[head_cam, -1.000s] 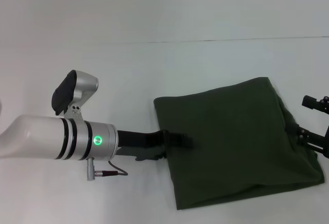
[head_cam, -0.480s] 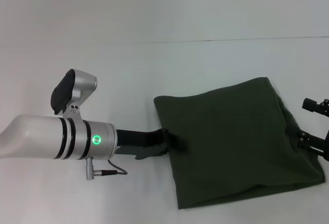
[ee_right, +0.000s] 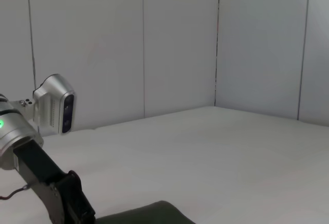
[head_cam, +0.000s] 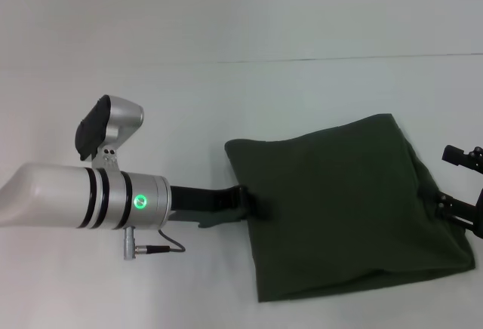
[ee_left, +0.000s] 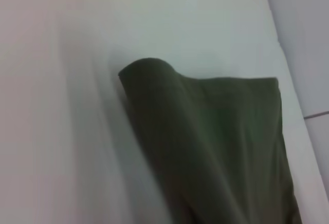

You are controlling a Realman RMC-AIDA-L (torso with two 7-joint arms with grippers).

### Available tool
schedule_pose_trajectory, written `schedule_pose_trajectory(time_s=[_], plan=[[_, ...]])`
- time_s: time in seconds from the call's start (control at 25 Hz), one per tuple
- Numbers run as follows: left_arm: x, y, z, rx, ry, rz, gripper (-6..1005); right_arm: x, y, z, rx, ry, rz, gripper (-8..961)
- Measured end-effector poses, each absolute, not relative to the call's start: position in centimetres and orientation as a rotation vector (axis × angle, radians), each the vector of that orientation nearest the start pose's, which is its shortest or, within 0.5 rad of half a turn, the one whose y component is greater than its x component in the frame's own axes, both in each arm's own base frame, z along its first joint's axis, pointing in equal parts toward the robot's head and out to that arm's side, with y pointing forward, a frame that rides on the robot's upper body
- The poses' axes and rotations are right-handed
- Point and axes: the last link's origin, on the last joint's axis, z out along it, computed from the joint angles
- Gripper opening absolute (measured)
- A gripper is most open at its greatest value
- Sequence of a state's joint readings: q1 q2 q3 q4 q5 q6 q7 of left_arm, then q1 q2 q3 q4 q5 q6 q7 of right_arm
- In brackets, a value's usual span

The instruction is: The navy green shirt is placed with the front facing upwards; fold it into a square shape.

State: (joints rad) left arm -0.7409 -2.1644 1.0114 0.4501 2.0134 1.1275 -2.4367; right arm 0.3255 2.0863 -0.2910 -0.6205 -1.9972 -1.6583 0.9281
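Note:
The navy green shirt (head_cam: 339, 204) lies folded into a rough square on the white table, plain green side up, with no lettering showing. My left gripper (head_cam: 255, 204) reaches in from the left and sits at the middle of the shirt's left edge, touching the cloth. In the left wrist view the shirt (ee_left: 216, 142) shows a raised hump along its near edge. My right gripper (head_cam: 455, 210) is at the shirt's right edge, partly cut off by the frame. The right wrist view shows the left gripper (ee_right: 77, 203) and a strip of shirt (ee_right: 154, 212).
The white table (head_cam: 226, 103) stretches to the left and behind the shirt. A seam line (head_cam: 339, 59) runs across the far part. White wall panels (ee_right: 180, 44) stand beyond the table. A grey cable (head_cam: 162, 248) hangs under the left wrist.
My left gripper has stayed at the shirt's left edge and is closing on the cloth. The shirt's left edge has barely moved.

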Motion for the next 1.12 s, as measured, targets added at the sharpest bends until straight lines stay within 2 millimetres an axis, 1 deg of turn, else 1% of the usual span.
schedule_pose_trajectory(time_s=[0.12, 0.28, 0.52, 0.64, 0.84, 1.0, 1.12], plan=[[-21.4, 36.4, -9.8, -2.321, -1.929, -0.469, 76, 33.7, 26.8, 4.0, -2.333, 0.414, 0.744, 795], [-21.7, 37.3, -7.9, -2.307, -1.860, -0.503, 78, 33.4, 27.1, 3.9, -2.338, 0.408, 0.748, 795], [-23.6, 38.0, -5.3, -2.234, -1.827, -0.525, 91, 33.0, 27.5, 3.4, -2.334, 0.418, 0.775, 796], [-24.9, 37.9, -4.1, -2.198, -1.820, -0.507, 98, 32.9, 27.8, 3.1, -2.335, 0.423, 0.777, 796], [-26.4, 38.0, -2.4, -2.163, -1.812, -0.470, 109, 32.7, 28.3, 2.4, -2.338, 0.439, 0.783, 796], [-26.9, 38.2, -1.0, -2.157, -1.784, -0.443, 118, 32.4, 28.6, 2.1, -2.342, 0.442, 0.791, 796], [-27.2, 38.4, -0.3, -2.159, -1.760, -0.411, 124, 32.2, 28.8, 1.9, -2.346, 0.442, 0.799, 796]])
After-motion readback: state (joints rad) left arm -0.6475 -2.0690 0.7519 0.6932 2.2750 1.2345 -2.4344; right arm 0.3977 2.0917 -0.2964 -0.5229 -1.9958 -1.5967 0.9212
